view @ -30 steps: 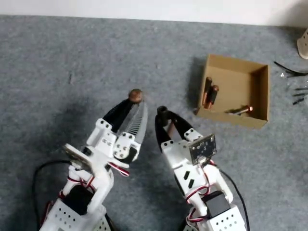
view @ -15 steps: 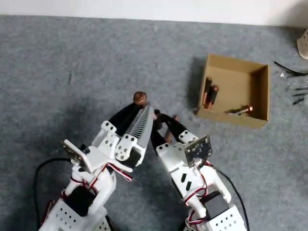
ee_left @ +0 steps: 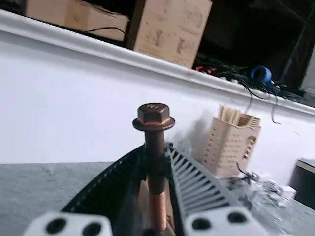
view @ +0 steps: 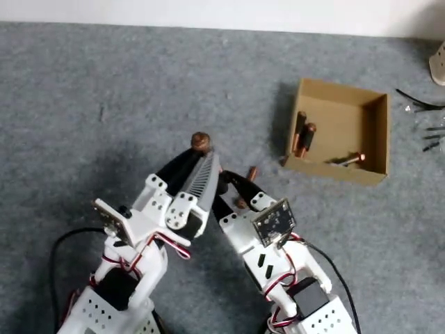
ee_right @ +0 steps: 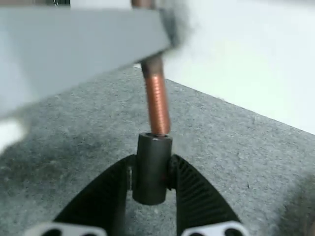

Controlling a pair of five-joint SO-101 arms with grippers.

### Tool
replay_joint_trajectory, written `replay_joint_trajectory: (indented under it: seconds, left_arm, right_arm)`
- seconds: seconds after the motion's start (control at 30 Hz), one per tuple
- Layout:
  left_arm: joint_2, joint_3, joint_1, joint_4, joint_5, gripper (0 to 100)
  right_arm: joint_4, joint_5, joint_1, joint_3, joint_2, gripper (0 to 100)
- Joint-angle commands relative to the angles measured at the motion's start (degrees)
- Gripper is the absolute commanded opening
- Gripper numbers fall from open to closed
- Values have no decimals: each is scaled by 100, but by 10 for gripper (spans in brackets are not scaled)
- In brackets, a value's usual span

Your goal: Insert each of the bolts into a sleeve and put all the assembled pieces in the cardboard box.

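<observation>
My left gripper is shut on a copper bolt, hex head uppermost. In the left wrist view the bolt stands upright between the ribbed fingers. My right gripper sits close beside it, shut on a black sleeve. The bolt's threaded shank hangs straight above the sleeve, its tip at the sleeve's mouth. The cardboard box lies to the right and holds assembled pieces.
A copper piece lies on the grey carpet just beyond the right gripper. Dark cables and small bits are scattered at the right edge, past the box. A pale slotted holder stands by the white wall.
The two grippers have closed in on each other. The left one carried the bolt rightward, the right one swung the sleeve leftward, and the bolt's tip now meets the sleeve's mouth.
</observation>
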Motion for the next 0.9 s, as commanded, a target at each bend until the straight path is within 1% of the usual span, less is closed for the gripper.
replay_joint_trajectory:
  seconds: [0.0, 0.07, 0.43, 0.53, 0.67, 0.87]
  left_arm:
    - [-92, -136, -171, -149, 44, 7]
    - [-92, -136, -180, -149, 44, 7]
    - [-48, 163, -13, -105, 53, 7]
    - [-57, 207, 66, -62, 53, 7]
    - [-92, 48, 110, 642, 53, 7]
    - [-92, -224, 110, 1459, 53, 7]
  right_arm:
    - [-180, 70, -66, 532, -127, 5]
    - [-374, 70, -75, 532, -127, 5]
    - [-382, 88, -57, 532, -127, 5]
    - [-382, 70, 110, 532, -127, 5]
    - [-382, 70, 154, 532, -119, 5]
    - [-356, 79, 154, 532, -101, 5]
